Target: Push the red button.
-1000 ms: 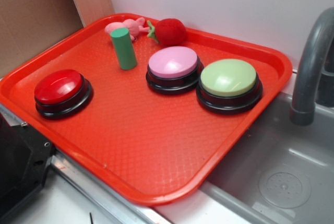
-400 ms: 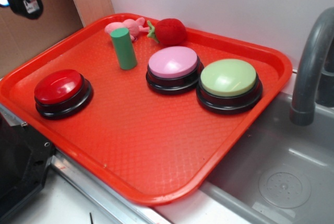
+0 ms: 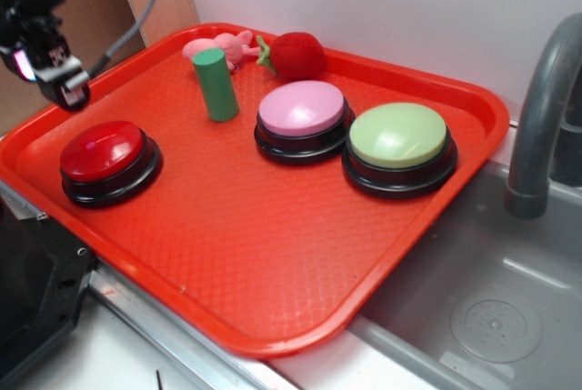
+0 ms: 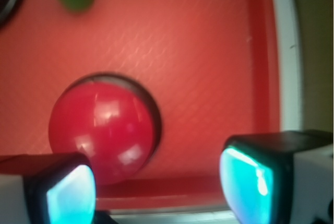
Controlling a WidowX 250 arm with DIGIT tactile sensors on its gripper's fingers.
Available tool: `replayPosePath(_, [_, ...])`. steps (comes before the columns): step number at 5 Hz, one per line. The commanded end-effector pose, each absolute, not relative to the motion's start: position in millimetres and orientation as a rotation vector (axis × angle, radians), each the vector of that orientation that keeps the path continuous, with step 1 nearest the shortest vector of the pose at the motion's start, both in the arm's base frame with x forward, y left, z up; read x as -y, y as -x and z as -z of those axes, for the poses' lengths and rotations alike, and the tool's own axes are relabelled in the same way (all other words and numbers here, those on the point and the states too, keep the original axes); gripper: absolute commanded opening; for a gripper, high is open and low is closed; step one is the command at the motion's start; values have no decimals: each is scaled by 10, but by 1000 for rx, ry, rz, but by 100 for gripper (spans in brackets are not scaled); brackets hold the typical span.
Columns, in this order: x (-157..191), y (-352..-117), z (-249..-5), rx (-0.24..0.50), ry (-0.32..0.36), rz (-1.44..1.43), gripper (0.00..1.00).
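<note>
The gripper [image 3: 64,81] hangs in the air at the upper left of the exterior view, above the tray's [image 3: 273,254] left rim, at about 11 o'clock from the red button [image 3: 102,151] and clear of it. In the wrist view its two fingers [image 4: 62,192] stand spread wide apart, with nothing between them; their inner pads glow cyan. A grey cable runs up from it out of the frame. No writing on it can be read.

The red button sits on the left part of the tray, near the left rim, its glossy dome on a black round base. In the wrist view it lies [image 4: 102,132] just ahead of the left finger, partly blurred, with the tray's edge and a pale strip below it.

At about 1 o'clock from the red button stands a green cylinder [image 3: 215,85], upright. Beyond it, against the far rim, lie a pink toy [image 3: 218,47] and a plush strawberry [image 3: 296,55], side by side. At 3 o'clock from the cylinder is the pink button [image 3: 303,120], and just beside that, to its right, the green button [image 3: 399,147]; their black bases nearly touch. None of the buttons bears a label.

Right of the tray are a grey sink [image 3: 491,308] and a grey tap [image 3: 546,108].
</note>
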State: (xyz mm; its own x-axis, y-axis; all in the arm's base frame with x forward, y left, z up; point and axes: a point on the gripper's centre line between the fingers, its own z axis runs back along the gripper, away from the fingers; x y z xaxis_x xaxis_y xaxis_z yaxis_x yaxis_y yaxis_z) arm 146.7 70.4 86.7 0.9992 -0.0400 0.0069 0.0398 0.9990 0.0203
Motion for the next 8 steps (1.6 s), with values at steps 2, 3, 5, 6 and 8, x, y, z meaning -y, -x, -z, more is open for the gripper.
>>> replayPosePath(2, [-629,-1510,-495,15,-42,92,100])
replayPosePath(3, [-558,-1539,-390,7,-53,115,100])
replayPosePath(5, [-445,-1570,-554,-4,-45,154,100])
replayPosePath(6, [-448,-1546,-783,48,-62,117,100])
replayPosePath(8, [-478,-1525,-1012,47,-62,74,100])
